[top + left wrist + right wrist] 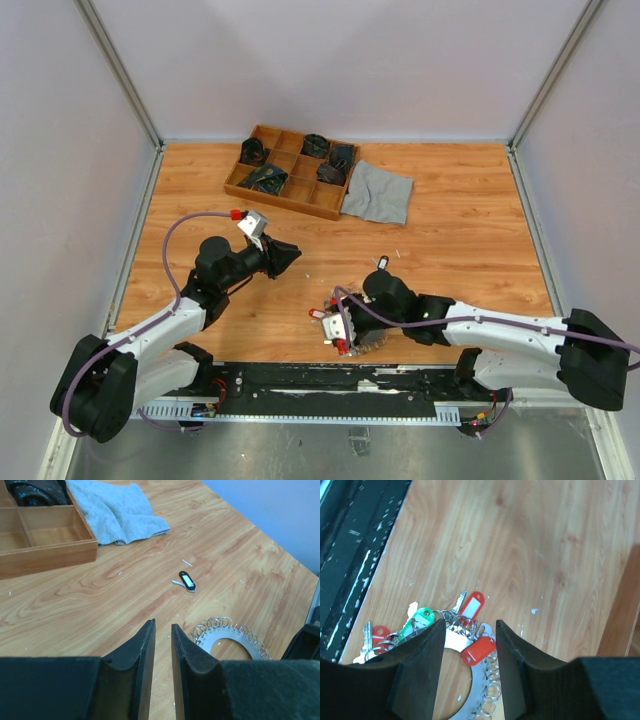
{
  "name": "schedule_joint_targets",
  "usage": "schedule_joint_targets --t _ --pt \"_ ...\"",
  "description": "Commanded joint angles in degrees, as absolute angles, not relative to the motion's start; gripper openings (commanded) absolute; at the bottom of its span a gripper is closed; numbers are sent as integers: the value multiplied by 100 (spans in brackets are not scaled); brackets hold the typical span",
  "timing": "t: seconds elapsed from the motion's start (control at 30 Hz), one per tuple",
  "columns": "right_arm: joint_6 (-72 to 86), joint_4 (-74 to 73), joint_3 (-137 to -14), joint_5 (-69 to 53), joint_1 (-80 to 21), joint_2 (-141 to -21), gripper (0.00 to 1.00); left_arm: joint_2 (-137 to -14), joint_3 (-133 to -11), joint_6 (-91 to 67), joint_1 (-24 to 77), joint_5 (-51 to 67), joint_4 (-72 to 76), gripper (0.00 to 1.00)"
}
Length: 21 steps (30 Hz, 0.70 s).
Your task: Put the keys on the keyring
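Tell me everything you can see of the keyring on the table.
The keyring is a flat, silvery metal disc with a round hole in its middle and small wire loops all along its rim. It lies flat on the wooden table near the front edge. Keys with red and green tags bunch on one side. The right gripper hangs over it, fingers open either side; contact cannot be told.

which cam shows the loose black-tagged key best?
Left wrist: the black-tagged key lies unobstructed on the table, tag and blade both clear. Top external shows it only as a small dark speck. Right wrist does not show it.
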<state>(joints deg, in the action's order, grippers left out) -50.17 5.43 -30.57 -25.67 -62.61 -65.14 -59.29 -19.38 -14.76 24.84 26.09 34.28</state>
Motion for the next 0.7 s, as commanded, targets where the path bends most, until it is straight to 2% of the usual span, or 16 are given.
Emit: schedule_joint_targets --t 0.0,0.2,0.33,0.43,0.67 --pt "-2741 634 -3013 -1469 -6187 -6188 43 -5859 -1950 -1406 2499 2524 3516 24" --pt "-38 39 -3198 -794 -6022 -6371 24 -5904 -1964 -1415 2501 2443 3486 25" --pt "774 -281 -3205 -880 -5985 -6478 31 -5906 -1968 -1432 2496 2405 3480 25" --pt "941 -651 -3241 -746 -5985 -6510 32 -5905 -1964 -1434 2497 2377 3465 25" --pt "1631 -1490 -3357 -283 -5344 -6934 19 -5940 -1977 -1433 2497 2335 3448 26"
